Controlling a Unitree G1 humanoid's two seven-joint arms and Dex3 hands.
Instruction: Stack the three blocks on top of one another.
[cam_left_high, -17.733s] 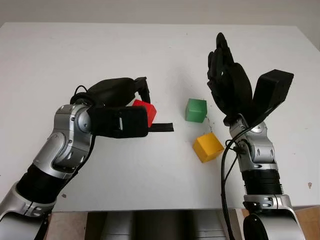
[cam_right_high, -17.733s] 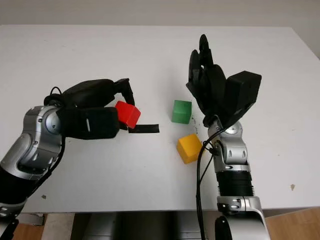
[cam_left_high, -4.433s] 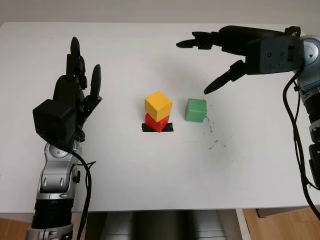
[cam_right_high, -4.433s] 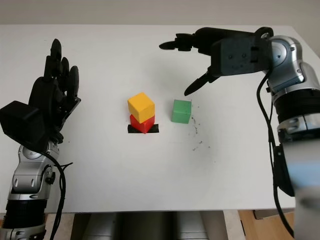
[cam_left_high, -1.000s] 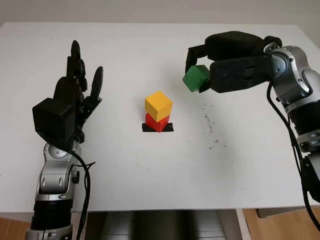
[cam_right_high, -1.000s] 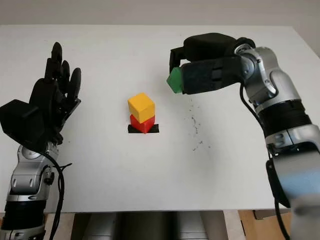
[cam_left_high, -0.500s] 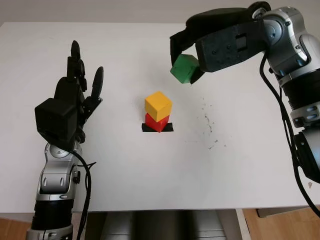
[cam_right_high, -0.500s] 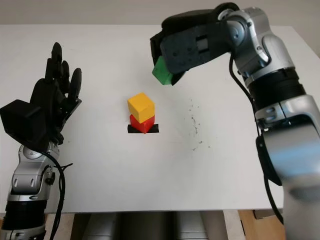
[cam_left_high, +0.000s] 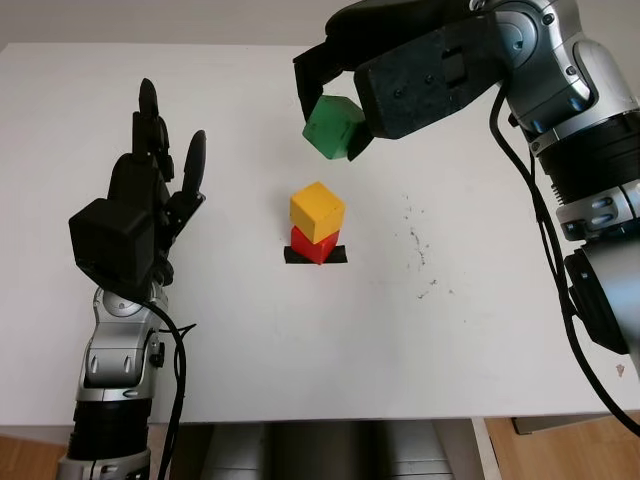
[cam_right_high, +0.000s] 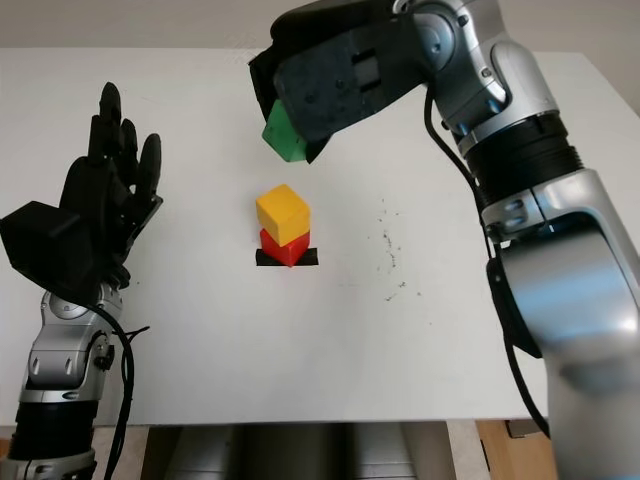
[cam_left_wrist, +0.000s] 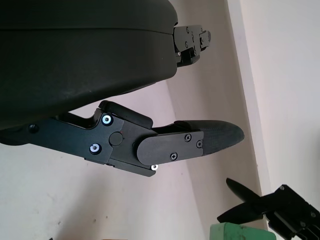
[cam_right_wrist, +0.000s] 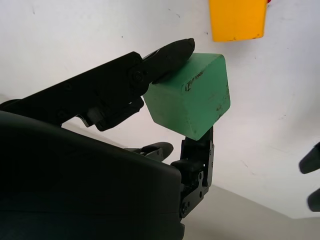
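Right robot hand is raised above the white worktop, at the far side of the centre, and pinches the green block between its fingers. In the right wrist view one finger presses on the block's upper edge and another meets it from below; the block sits tilted in the grasp, one corner pointing down, clear of the worktop.

Yellow block sits on top of the red block, the two touching and forming a two-high stack near the middle of the worktop. The yellow one is turned a little relative to the red one beneath. The red block stands on a short black strip that lies flat on the worktop and shows on both sides of the stack.

The green block hangs above and slightly beyond the stack, not touching the yellow block; in the right wrist view the yellow block appears just past the green one, with a gap between them.

Left robot hand is open, held upright at the left of the worktop, well apart from the stack, holding nothing.

A scatter of small dark specks marks the worktop to the right of the stack.
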